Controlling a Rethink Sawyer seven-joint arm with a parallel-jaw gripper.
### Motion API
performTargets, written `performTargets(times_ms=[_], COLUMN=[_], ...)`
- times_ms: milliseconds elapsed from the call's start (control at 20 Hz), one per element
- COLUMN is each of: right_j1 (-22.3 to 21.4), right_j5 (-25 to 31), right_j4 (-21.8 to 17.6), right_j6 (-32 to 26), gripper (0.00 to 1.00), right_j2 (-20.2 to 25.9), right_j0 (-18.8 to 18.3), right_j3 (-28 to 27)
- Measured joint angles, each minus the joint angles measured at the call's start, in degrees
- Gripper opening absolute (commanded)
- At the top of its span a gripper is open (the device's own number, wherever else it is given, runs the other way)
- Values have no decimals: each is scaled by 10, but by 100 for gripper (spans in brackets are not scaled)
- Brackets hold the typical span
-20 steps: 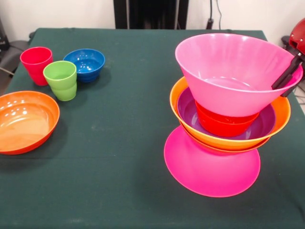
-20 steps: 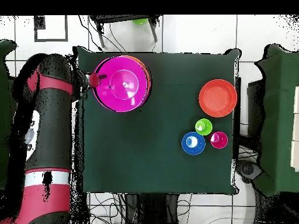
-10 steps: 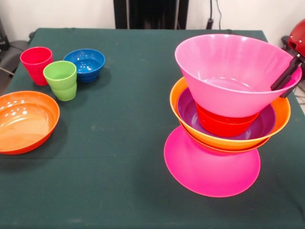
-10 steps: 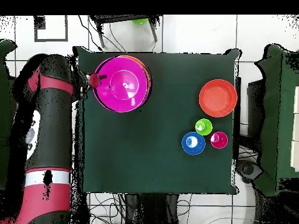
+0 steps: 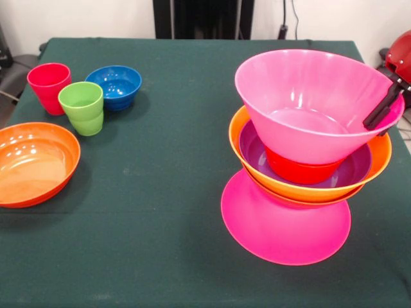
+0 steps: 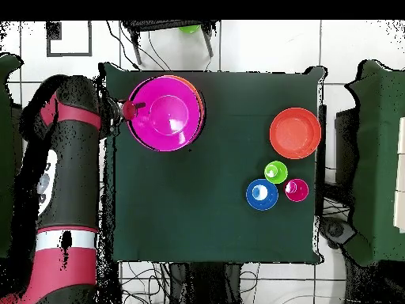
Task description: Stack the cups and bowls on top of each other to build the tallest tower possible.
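Four loose pieces, the orange bowl, red cup, green cup and blue bowl, wait left on the bench, while my fingers, pinching the pink bowl by its rim, have lowered it deeper onto the tower.

The red and black arm reaches along the table's side, its wrist bent inward. The gripper is closed on the rim of the top hot pink bowl, one black finger lying inside the wall, slanting downward.
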Motion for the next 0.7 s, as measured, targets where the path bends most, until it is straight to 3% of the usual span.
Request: performTargets(times_ms=[700], right_j1=[2], right_j5=[0], right_j4=[5], right_j6=[0], gripper=[0], right_j2=[0], right_j0=[0], right_j3=[4])
